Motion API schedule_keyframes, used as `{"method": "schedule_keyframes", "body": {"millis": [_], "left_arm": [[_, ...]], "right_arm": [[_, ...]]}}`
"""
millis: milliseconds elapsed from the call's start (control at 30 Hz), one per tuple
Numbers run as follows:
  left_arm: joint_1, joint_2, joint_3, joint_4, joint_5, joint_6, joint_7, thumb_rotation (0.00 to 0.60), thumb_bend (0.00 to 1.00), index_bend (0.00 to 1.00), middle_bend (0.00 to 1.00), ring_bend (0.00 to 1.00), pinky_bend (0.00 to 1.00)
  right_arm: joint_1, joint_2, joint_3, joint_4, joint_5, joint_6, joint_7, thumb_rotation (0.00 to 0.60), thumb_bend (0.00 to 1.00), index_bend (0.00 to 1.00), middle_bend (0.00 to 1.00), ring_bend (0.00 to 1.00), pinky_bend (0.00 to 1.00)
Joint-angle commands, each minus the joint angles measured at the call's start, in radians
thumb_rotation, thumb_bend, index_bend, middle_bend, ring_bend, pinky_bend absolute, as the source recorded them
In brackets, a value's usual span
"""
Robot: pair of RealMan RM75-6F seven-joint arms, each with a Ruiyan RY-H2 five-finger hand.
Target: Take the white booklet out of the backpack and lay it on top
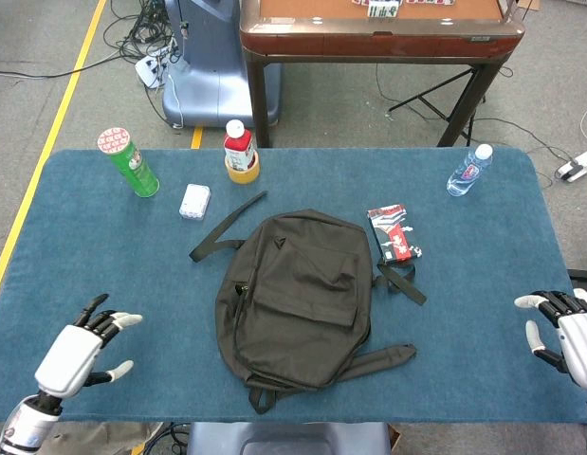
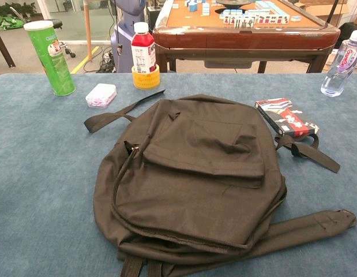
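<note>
Backpack [image 2: 195, 173], no legible label

My backpack [image 1: 295, 296] is dark olive-brown on the blue table cloth [image 1: 103, 256]. The can [image 1: 128, 162] is green with a red-patterned lid, the bottle [image 1: 239, 149] red with a white cap, the box [image 1: 391, 232] red, black and white.

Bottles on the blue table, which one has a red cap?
Neither: the red-liquid bottle standing in the yellow tape roll and the clear water bottle each have a white cap.
</note>
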Motion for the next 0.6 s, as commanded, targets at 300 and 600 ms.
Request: {"method": "schedule_keyframes", "body": {"millis": [300,600], "left_arm": [[-0.198,-0.109,0.032,0.009,0.084,-0.253,0.030,0.600,0.20,0.26,0.29,0.26,0.05],[-0.284,-0.231,0.007,0.005,0.022,-0.393,0.102,0.600,0.20,0.26,0.29,0.26,0.05]], "right_arm": [[0.006,0.002,0.005,-0.014,0.020,-0.016,-0.014,0.600,0.51,0.38,0.36,0.30,0.39],[0.008,-0.006,0.009,-0.002,0.030,-0.021,-0.002,0.600,0.51,0.37,0.36,0.30,0.39]]}}
